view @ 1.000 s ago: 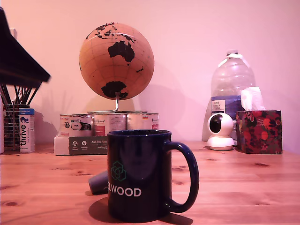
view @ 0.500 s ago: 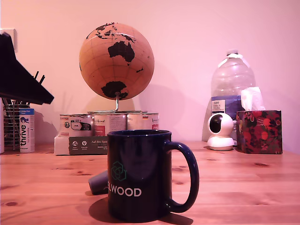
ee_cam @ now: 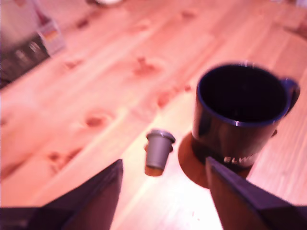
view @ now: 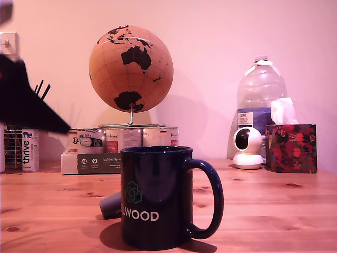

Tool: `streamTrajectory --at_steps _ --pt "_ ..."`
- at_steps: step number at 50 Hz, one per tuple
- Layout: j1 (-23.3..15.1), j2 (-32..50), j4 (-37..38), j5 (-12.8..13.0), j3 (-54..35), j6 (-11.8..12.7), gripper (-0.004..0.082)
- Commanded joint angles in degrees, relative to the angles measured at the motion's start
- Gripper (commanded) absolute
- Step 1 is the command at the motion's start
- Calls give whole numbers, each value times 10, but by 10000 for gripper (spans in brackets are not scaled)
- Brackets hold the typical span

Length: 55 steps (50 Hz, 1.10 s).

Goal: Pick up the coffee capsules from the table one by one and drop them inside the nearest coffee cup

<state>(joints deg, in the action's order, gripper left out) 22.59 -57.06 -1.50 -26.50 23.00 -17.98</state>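
Capsule lies just beside the coffee cup, on the table, on the side away from the cup's handle. Descending carelessly, a finger could clip the cup or roll the tapered pod away, I judge. The gripper hangs above, jaws apart and empty, the capsule roughly between them

I was working in what looked like a home: a wooden table against a plain wall, with a cork globe, a tissue box, a water jug, tin cans and a small indoor camera.
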Motion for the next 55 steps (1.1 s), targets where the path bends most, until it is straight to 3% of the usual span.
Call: streamTrajectory --at_steps 1,20,55 --pt "7 -19 17 -1 -15 -4 534" --pt "20 -139 124 -1 -15 -5 534" --pt "20 -270 281 -5 -15 -16 534"
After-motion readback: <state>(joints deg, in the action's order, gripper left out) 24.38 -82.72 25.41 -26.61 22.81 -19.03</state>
